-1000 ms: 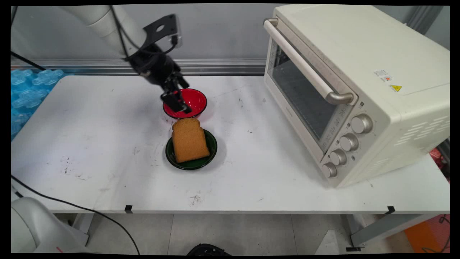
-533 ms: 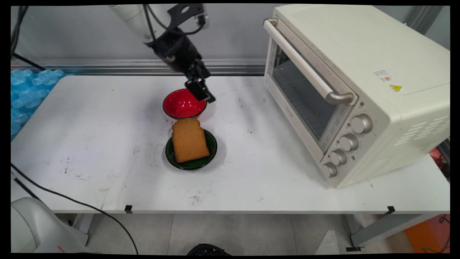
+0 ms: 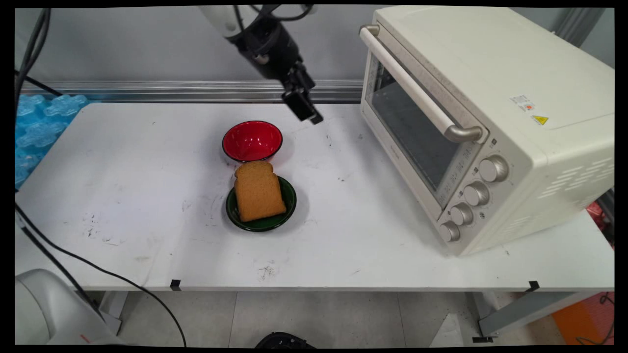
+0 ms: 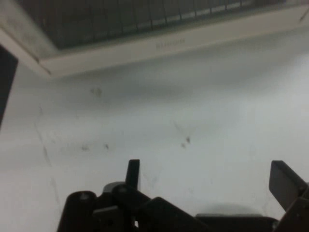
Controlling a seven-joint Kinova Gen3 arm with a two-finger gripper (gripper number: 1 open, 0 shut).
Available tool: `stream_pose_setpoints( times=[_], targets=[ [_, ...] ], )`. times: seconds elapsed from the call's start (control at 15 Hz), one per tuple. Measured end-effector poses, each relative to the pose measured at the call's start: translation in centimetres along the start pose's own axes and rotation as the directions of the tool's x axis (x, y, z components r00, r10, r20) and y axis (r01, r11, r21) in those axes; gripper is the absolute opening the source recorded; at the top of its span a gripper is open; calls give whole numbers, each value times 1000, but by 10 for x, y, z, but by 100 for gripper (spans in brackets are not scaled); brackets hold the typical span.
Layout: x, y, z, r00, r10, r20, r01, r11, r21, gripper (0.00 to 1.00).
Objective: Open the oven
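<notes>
Black two-finger pincer (image 3: 308, 113) hanging spread and empty above the white bench (image 3: 147, 196).
It is sitting between the glossy red bowl (image 3: 252, 141) and the cream toaster oven (image 3: 471, 122), facing its shut glass door (image 4: 145, 19); the brown toast slice (image 3: 258, 191) is lying flat on the dark green plate (image 3: 289, 206), so nothing is gripped.

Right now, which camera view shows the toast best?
The main view. There the toast shows whole, lying on the green plate in front of the red bowl. The hand view shows none of it: only bare table, the oven's lower edge and the open gripper.
</notes>
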Motion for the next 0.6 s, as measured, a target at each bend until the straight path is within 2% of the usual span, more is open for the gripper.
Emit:
stream_pose_setpoints(
  times=[0.27,0.6],
  targets=[
    [28,-2,-2,999,27,-33,-26,1000,15,100],
    [50,-4,-5,997,39,-61,-38,999,26,100]
  ],
)
